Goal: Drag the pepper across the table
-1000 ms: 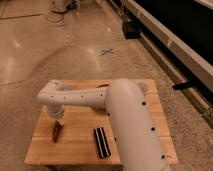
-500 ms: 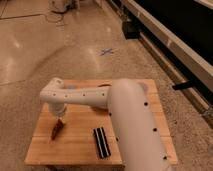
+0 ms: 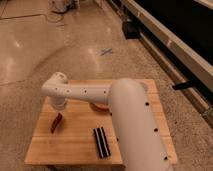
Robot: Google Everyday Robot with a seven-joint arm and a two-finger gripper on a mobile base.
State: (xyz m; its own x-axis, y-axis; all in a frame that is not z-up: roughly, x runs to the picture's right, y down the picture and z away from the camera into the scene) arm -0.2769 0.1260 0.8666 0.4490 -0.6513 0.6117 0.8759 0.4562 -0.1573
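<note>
Low over counter (image 3: 75,148), gripper (image 3: 60,106) hangs with pepper (image 3: 56,122) at its tip, touching it and moving it along. Grip unclear. Clenched or released: cannot tell.

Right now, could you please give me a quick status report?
Gripper low over left side of table, at far end of pepper. Pepper in contact with gripper near left edge; grip unclear. Black block apart, to its right.

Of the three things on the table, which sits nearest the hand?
The pepper, the slender dark red one, touching the hand near the table's left edge in view. The black ribbed block and the orange bowl sit further right.
</note>
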